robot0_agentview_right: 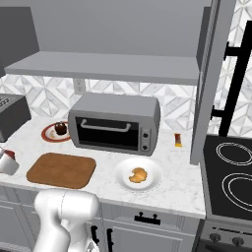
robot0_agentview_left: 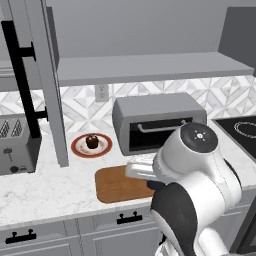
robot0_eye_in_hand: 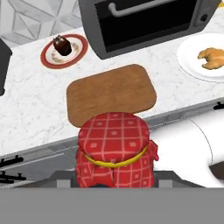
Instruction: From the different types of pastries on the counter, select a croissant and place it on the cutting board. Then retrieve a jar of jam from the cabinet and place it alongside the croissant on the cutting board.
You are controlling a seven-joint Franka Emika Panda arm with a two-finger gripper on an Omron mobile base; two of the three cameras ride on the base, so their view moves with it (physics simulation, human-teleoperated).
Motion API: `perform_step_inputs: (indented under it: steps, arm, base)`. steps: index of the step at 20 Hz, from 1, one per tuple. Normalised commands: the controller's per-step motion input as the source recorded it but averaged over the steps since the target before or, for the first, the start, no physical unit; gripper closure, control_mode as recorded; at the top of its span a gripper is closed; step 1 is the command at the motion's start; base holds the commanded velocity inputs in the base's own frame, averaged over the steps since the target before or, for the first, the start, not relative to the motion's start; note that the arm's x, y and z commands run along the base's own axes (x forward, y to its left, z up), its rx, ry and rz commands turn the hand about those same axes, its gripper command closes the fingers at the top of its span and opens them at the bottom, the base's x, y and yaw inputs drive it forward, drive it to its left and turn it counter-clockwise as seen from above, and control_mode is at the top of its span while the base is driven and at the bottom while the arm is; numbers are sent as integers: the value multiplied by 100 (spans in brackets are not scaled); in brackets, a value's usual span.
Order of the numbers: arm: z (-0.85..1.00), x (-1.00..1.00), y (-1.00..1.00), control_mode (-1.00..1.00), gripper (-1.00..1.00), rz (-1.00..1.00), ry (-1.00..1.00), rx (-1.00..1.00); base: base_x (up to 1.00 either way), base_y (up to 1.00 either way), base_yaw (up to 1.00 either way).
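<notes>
Progress is judged as out of order: the croissant (robot0_agentview_right: pixel 139 174) is seen lying on its white plate (robot0_agentview_right: pixel 121 176) to the right of the cutting board (robot0_agentview_right: pixel 61 170), so the first step is not done, while the jar of jam (robot0_eye_in_hand: pixel 116 148) is already carried. In the hand view the jar, with its red checked cloth lid and yellow band, is held close in front of the camera, in the foreground in front of the near edge of the cutting board and nearer than the drawer fronts. The gripper (robot0_eye_in_hand: pixel 114 186) is mostly hidden behind the jar; it is narrowed around it and taken to be clamped on it, though the finger contact itself cannot be made out.

The cutting board is seen bare on the tabletop (robot0_agentview_left: pixel 45 192), with nothing resting on it. Behind and left of the cutting board, a dark cupcake (robot0_agentview_left: pixel 92 141) is set on a red-rimmed plate (robot0_agentview_left: pixel 80 150). Directly behind the cutting board a toaster oven (robot0_agentview_right: pixel 115 123) is placed. Above and left of the cutting board the cabinet door (robot0_agentview_left: pixel 37 80) is swung open, and its shelf (robot0_agentview_left: pixel 150 67) is seen with nothing on it.

What is left: the jar is to be set down on the cutting board, and the croissant is to be fetched from its plate and laid beside it.
</notes>
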Motion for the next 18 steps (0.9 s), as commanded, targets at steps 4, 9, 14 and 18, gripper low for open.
perform_step_inputs:
  steps: [4,9,14,18]
  arm:
    - [0,90,-10,-100,100,0,-18,4]
    - [0,35,5,-100,100,0,-10,1]
    - [-89,0,3,-100,100,3,-13,-24]
    - [-100,8,-4,-100,100,3,-17,-28]
  base:
    - [0,0,0]
    - [0,0,0]
    - [0,0,0]
    - [0,0,0]
